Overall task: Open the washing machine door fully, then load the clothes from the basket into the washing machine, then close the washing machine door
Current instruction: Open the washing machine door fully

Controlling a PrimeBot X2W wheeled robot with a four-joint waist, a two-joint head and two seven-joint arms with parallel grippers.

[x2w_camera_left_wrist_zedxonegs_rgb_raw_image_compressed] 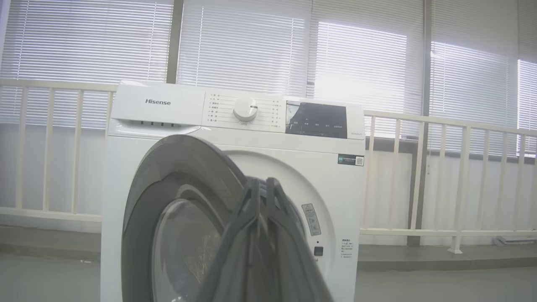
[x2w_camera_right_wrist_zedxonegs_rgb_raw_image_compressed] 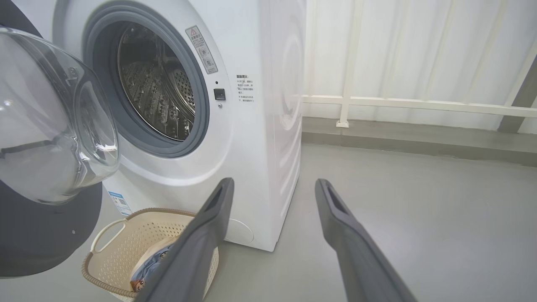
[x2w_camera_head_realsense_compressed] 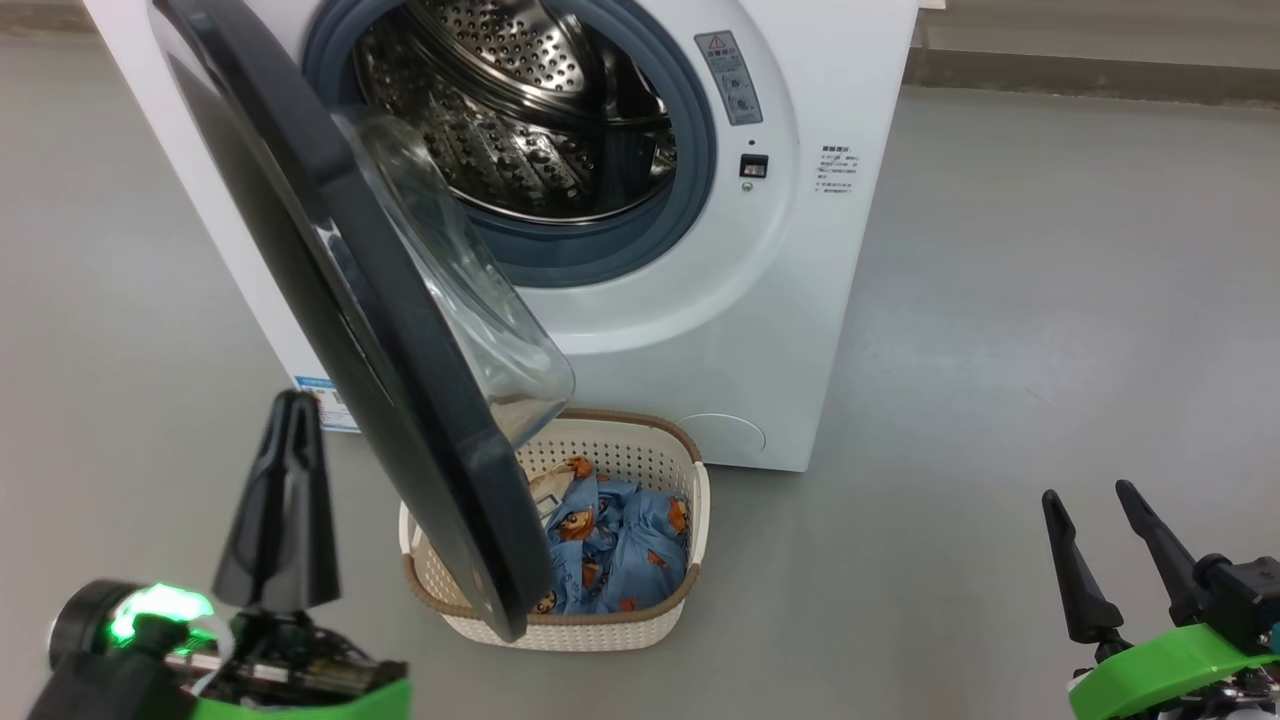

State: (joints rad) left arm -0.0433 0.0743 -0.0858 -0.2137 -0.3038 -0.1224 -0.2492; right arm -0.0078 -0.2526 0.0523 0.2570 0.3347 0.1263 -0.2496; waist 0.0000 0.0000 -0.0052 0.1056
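Note:
The white washing machine (x2w_camera_head_realsense_compressed: 780,300) stands ahead with its steel drum (x2w_camera_head_realsense_compressed: 520,100) showing. The washing machine door (x2w_camera_head_realsense_compressed: 300,200), black-rimmed with a clear glass bowl, hangs partly open toward me. Its lower edge covers the left part of the basket (x2w_camera_head_realsense_compressed: 620,420). Light blue clothes (x2w_camera_head_realsense_compressed: 610,545) with bear prints lie in the basket. My left gripper (x2w_camera_head_realsense_compressed: 292,400) is shut on nothing, left of the door and apart from it. In the left wrist view its fingers (x2w_camera_left_wrist_zedxonegs_rgb_raw_image_compressed: 263,181) point at the door (x2w_camera_left_wrist_zedxonegs_rgb_raw_image_compressed: 180,201). My right gripper (x2w_camera_head_realsense_compressed: 1087,492) is open over the floor at the lower right. In its wrist view (x2w_camera_right_wrist_zedxonegs_rgb_raw_image_compressed: 273,182) I see the basket (x2w_camera_right_wrist_zedxonegs_rgb_raw_image_compressed: 113,243) and clothes (x2w_camera_right_wrist_zedxonegs_rgb_raw_image_compressed: 147,268).
Grey floor (x2w_camera_head_realsense_compressed: 1050,350) spreads wide to the right of the machine. A white railing (x2w_camera_right_wrist_zedxonegs_rgb_raw_image_compressed: 419,104) and a low ledge run along the wall behind it. The basket sits on the floor right against the machine's front.

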